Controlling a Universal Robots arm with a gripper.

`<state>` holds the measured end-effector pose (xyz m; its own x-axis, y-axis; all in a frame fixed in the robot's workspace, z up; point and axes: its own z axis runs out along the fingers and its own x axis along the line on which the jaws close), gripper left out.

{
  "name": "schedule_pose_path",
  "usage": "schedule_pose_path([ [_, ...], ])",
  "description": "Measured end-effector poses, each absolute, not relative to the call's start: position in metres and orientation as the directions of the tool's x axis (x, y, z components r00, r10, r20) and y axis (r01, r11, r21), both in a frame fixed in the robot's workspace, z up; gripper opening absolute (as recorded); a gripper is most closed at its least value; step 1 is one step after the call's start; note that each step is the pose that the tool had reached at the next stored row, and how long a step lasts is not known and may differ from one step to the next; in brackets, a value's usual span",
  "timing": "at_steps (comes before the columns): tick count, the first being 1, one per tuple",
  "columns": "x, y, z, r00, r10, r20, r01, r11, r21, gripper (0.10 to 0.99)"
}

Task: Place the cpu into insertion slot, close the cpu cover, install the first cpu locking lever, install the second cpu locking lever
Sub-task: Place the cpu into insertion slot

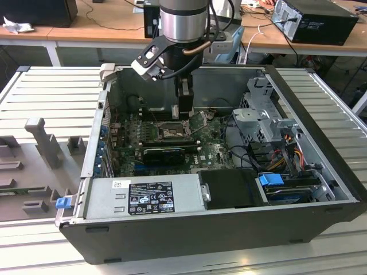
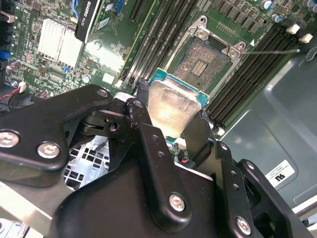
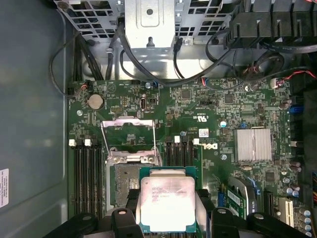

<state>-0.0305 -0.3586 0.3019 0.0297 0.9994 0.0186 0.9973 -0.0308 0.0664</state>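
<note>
My gripper (image 2: 171,113) is shut on the cpu (image 2: 169,104), a flat square chip with a pale silvery face, one black finger (image 2: 143,116) on each side. In the first wrist view the cpu (image 3: 166,202) hangs above the green board, overlapping one edge of the insertion slot (image 3: 124,183). The dark slot (image 2: 203,59) lies bare with a silvery rim. The cpu cover (image 3: 130,130) is swung open beyond the slot, thin wire levers (image 3: 154,141) raised beside it. In the exterior view the gripper (image 1: 183,112) reaches into the open computer case just above the slot (image 1: 172,132).
A long black card (image 1: 163,153) lies just in front of the slot, with the grey power supply (image 1: 143,195) nearer the case's front. Memory slots (image 3: 86,168) flank the slot. A finned heat sink (image 3: 253,145), black cables (image 3: 148,64) and a drive cage (image 1: 258,114) stand around.
</note>
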Motion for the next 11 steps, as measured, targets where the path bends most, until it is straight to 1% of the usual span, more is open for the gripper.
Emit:
schedule_pose_path([
  [11,-0.0305,-0.3586,0.2971,0.031,0.999,0.019,0.997,-0.033,0.064,0.529],
])
